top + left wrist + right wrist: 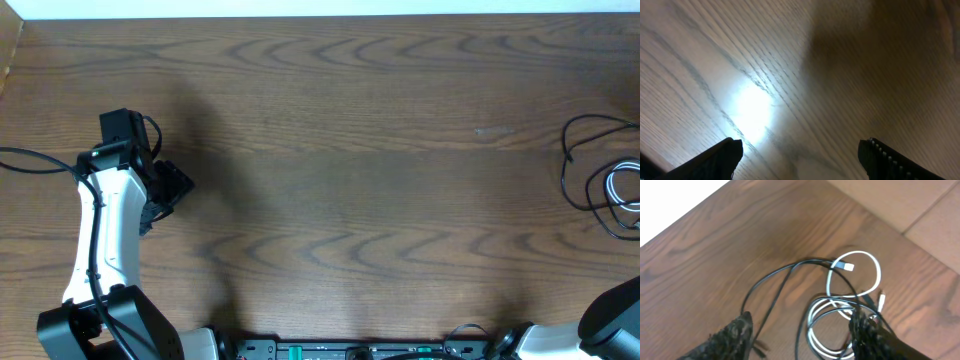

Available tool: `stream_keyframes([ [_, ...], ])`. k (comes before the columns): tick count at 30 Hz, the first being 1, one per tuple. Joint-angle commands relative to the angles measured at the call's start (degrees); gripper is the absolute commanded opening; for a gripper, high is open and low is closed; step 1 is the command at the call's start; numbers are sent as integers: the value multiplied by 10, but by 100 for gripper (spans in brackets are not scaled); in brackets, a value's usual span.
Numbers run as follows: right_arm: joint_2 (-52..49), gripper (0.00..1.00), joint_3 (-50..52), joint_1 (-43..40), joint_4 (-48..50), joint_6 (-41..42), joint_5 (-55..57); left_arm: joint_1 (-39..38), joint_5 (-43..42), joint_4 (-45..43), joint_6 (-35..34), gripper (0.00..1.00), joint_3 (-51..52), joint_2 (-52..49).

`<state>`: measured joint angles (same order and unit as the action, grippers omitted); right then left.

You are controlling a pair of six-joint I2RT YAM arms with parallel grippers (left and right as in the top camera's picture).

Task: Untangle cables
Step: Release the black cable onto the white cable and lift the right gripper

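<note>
The black cable (pixel 578 160) and the white cable (pixel 622 187) lie tangled together at the table's far right edge. In the right wrist view the black cable (pixel 771 282) loops wide to the left and the white cable (pixel 867 260) coils with it, a plug end near the top. My right gripper (pixel 802 330) is open high above the tangle, with the coils under its fingers; only part of that arm shows in the overhead view. My left gripper (pixel 170 190) is open and empty over bare wood at the far left, and shows likewise in its wrist view (pixel 800 155).
The wooden table (pixel 340 150) has its right edge right beside the cables. A thick black robot wire (pixel 30 160) runs off the left edge near the left arm. Floor tiles (pixel 900 205) show beyond the table corner in the right wrist view.
</note>
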<state>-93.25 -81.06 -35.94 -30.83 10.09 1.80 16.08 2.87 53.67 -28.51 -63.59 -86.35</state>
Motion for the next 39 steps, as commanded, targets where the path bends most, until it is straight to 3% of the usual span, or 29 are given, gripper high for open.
stream_keyframes([
  [1,-1,62,-7,2,-1,2,-68,2,-39,-6,-3,80,-4,3],
  [10,-1,70,-7,67,-33,2,-154,-37,-141,-74,30,80,-4,3],
  [17,-2,79,-6,170,-89,-2,-155,-157,-142,-119,111,80,-4,3],
  [25,-4,83,7,289,-163,-76,-155,-251,-138,-123,194,80,-4,3],
  [29,-8,88,14,344,-202,-118,-154,-263,-107,-89,216,80,-4,3],
  [32,-8,99,14,382,-236,-134,-142,-260,-51,-34,209,80,-4,3],
  [39,-8,99,26,440,-302,-127,-118,-260,-34,79,170,81,-4,3],
])
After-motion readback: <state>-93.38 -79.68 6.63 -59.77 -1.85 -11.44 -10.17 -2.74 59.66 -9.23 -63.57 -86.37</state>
